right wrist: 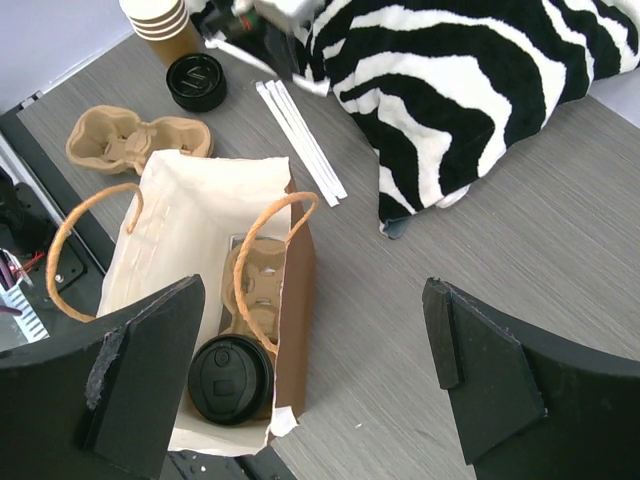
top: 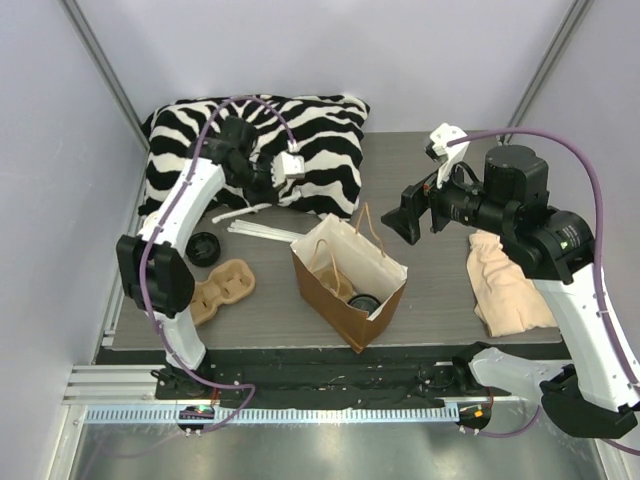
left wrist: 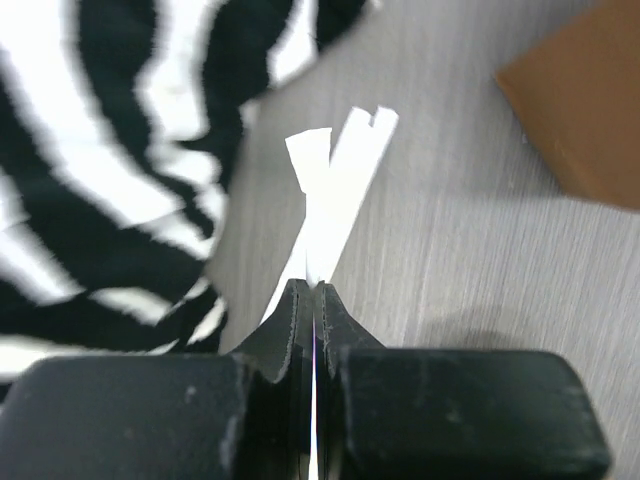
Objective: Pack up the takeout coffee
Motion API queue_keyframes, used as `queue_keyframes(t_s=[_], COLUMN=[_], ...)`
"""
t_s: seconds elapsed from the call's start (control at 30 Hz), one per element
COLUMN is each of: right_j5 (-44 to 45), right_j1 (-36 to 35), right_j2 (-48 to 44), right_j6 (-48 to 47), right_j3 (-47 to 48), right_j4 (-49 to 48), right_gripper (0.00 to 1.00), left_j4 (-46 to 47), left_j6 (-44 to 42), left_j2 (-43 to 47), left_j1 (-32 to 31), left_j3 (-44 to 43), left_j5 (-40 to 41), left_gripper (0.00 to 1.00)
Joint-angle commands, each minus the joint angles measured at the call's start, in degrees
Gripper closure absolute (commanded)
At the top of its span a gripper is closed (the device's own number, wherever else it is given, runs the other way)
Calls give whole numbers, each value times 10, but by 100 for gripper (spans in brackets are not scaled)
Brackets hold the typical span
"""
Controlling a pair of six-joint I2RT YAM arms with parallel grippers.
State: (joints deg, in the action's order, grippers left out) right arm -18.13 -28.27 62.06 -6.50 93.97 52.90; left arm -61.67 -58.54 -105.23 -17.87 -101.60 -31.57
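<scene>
The takeout coffee point(right wrist: 232, 378), a cup under a round black lid, stands upright inside the brown paper bag point(top: 335, 290), in the end of the bag nearest the table's near edge. A moulded cardboard cup carrier point(right wrist: 255, 285) lies in the bag just beside it, on the far side. The bag stands open at the middle of the grey table point(top: 440, 290), close to the near edge, with its two rope handles up.

The left gripper point(left wrist: 313, 292) is over the far left part of the table, beside the zebra-print pillow point(top: 310, 130). Its jaws are pressed together on a white paper-wrapped straw point(left wrist: 350, 165), which runs out between the fingertips over the table top. More wrapped straws point(right wrist: 300, 135) lie flat between the pillow and the bag.

The right gripper point(top: 405, 220) hangs above the table to the right of the bag, its jaws spread wide and holding nothing; its wrist camera looks down into the bag's mouth.

Near the left edge lie a second cup carrier point(top: 222, 288) and, just beyond it, a loose black lid point(top: 203, 248). A stack of lidless brown cups point(right wrist: 160, 20) stands next to that lid. A peach cloth point(top: 510, 285) lies crumpled at the right edge.
</scene>
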Motion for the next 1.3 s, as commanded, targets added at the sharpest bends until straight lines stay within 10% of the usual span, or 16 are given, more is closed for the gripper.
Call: queue_keyframes(t_s=[0.0,0.67,1.27], right_j5=[-2,-149,-107], right_j1=[2,1,-108], right_j2=[-8,122,193], right_j6=[25,268,255], right_j3=[26,187,247], right_j4=[-43,-444,-439], right_gripper=[0,25,35], left_j4=[-3,633,755], left_j6=[115,931,1032], left_j2=[64,244,281], left_j1=[26,25,-67], left_j3=[-62,-86,20], left_j5=[-67,-168,-162], left_gripper=[100,100,100])
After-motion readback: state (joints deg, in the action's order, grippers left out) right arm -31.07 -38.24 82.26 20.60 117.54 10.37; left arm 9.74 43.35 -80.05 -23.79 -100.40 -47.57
